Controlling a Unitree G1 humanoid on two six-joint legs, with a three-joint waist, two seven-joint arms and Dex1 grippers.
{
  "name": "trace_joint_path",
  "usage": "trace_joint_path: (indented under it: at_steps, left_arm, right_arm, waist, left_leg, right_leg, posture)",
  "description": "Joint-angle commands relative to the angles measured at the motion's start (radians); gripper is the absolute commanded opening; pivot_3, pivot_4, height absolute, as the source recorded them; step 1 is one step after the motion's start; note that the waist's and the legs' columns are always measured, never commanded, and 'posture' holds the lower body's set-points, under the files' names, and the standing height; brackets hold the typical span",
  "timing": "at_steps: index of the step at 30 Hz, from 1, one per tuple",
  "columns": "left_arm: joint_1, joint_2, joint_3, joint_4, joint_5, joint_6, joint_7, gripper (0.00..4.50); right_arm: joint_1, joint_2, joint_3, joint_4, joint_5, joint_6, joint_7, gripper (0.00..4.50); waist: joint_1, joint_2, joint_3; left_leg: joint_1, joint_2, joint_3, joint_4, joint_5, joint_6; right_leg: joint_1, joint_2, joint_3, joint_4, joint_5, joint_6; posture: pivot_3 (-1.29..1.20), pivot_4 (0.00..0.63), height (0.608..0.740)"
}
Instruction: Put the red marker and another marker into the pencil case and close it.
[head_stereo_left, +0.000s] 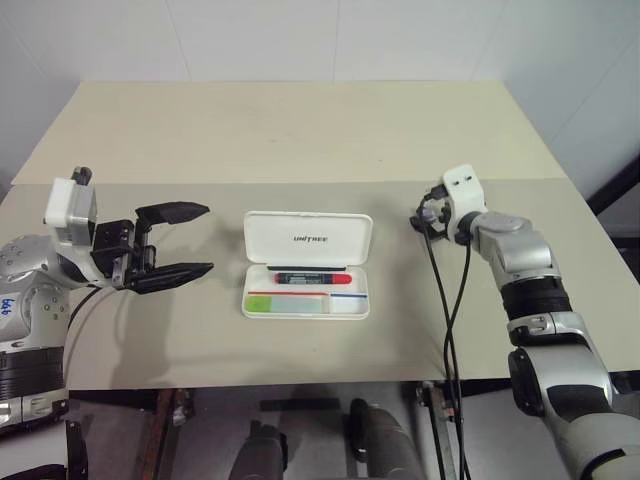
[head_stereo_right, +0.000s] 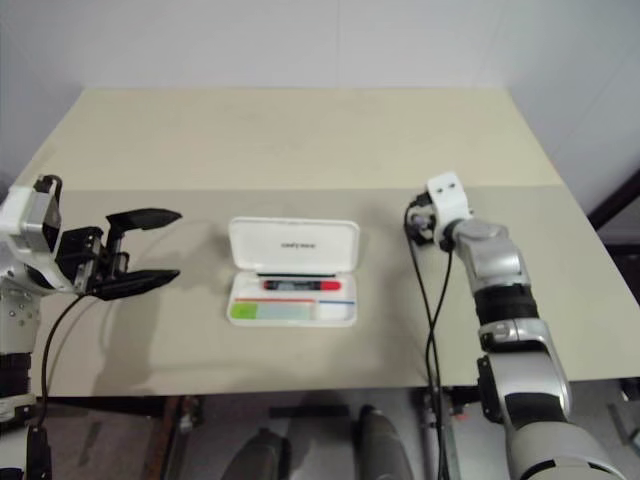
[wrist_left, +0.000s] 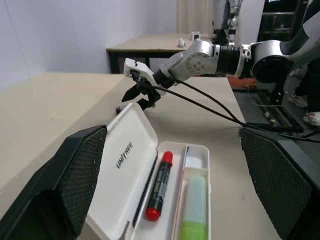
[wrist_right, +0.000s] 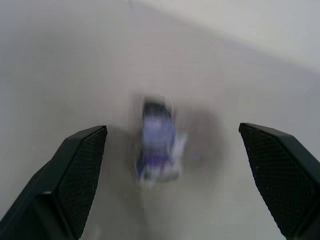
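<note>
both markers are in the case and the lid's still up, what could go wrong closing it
1. The pencil case lies loose on the table; a push on the raised lid from one side may slide it rather than shut it.
2. The red marker lies close under the hinge and could catch the lid.
3. The right gripper, open, has cables trailing beside the case that could snag.

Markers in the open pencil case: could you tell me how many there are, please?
2. The red marker lies in the compartment nearer the raised lid; the green highlighter lies in the front compartment of the pencil case. None seems hidden.
</note>
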Motion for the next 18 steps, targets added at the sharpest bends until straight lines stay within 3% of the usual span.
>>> trace_joint_path:
  at_steps: [1,10,13,18]
  left_arm:
    - [-0.032,0.026,-0.003,-0.018,0.007,0.014,0.005,4.5]
    - [-0.049,0.029,-0.015,-0.018,0.025,0.021,0.005,4.5]
    - [-0.042,0.027,-0.014,-0.03,0.026,0.023,0.013,4.5]
    - [-0.016,0.03,0.001,-0.059,0.016,0.027,0.025,4.5]
  right_arm:
    - [0.01,0.029,-0.026,0.026,0.025,0.003,0.0,4.47]
    - [-0.047,0.116,-0.053,0.199,0.054,-0.021,0.035,4.47]
    - [-0.074,0.134,-0.047,0.272,0.037,-0.008,0.029,3.88]
    - [-0.091,0.151,-0.048,0.319,0.025,-0.027,0.033,2.17]
  waist:
    - [-0.003,0.0,0.0]
    - [-0.035,-0.001,-0.001]
    - [-0.048,-0.002,-0.001]
    - [-0.057,-0.005,-0.003]
  left_leg:
    - [0.0,0.0,0.0,0.0,0.0,0.0]
    - [0.004,0.001,0.001,0.0,0.0,0.0]
    - [0.007,0.002,0.001,0.0,0.0,0.0]
    - [0.012,0.005,0.002,-0.003,0.0,0.0]
  right_leg:
    - [0.0,0.0,0.0,0.0,0.0,0.0]
    - [0.003,0.001,0.001,0.002,0.0,0.0]
    - [0.006,0.001,0.001,0.002,0.0,0.0]
    - [0.008,0.004,0.002,0.003,-0.001,-0.002]
  posture:
    - [0.0,0.15,0.74]
    - [0.0,0.15,0.74]
    - [0.0,0.15,0.74]
    - [0.0,0.15,0.74]
